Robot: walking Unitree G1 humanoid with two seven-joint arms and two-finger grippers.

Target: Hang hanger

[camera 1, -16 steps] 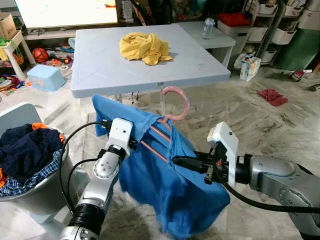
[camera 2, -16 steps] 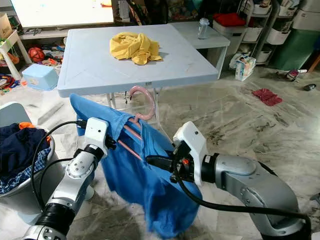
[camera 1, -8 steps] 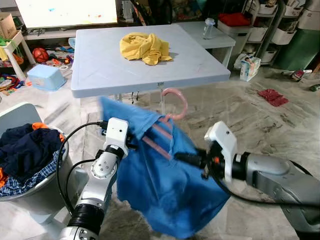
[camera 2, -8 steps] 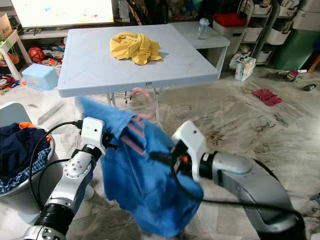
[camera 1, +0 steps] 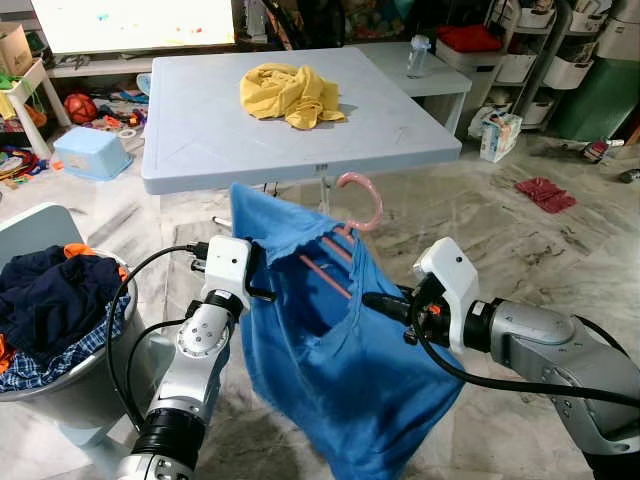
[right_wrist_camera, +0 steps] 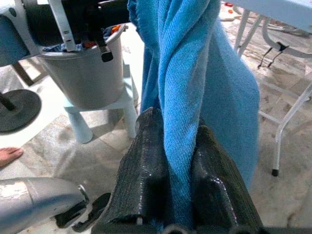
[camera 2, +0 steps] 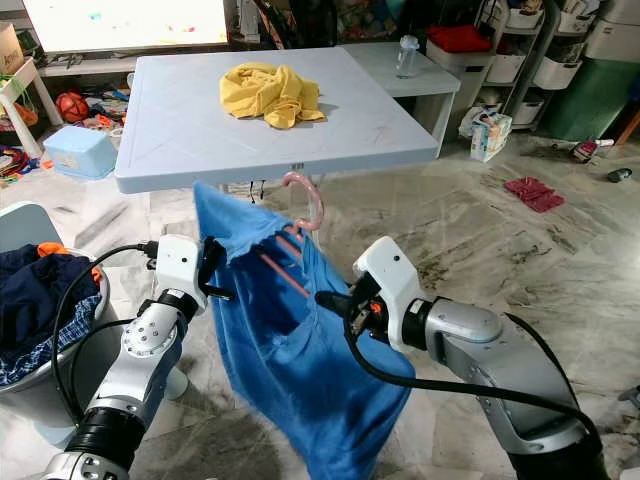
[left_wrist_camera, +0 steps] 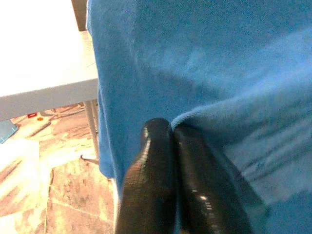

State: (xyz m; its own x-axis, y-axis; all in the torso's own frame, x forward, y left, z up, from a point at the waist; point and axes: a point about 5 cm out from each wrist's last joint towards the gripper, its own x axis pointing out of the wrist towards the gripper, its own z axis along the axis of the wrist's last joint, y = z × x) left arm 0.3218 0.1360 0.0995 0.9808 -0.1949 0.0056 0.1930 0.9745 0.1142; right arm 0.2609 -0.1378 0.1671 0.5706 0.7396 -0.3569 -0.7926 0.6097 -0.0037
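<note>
A blue shirt [camera 1: 330, 350] hangs in the air between my two arms, in front of the pale table [camera 1: 200, 150]. A pink hanger [camera 1: 362, 208] sits inside its neck opening, hook sticking up above the cloth. My left gripper [camera 1: 258, 288] is shut on the shirt's left edge; its fingers [left_wrist_camera: 168, 161] pinch the blue cloth. My right gripper [camera 1: 368, 300] is shut on the shirt's right edge, with a fold of cloth [right_wrist_camera: 180, 122] squeezed between its fingers [right_wrist_camera: 146, 161].
A yellow garment [camera 1: 290, 95] lies on the table. A grey laundry basket [camera 1: 60, 310] with dark clothes stands at my left. A blue tub [camera 1: 90, 155], toys, shelves with bins [camera 1: 520, 60] and a red cloth [camera 1: 545, 192] lie around on the marble floor.
Both grippers have swung the shirt so it hangs straighter, its neck opening now spread wider. The hanger's hook has shifted slightly right. Both grips have held.
</note>
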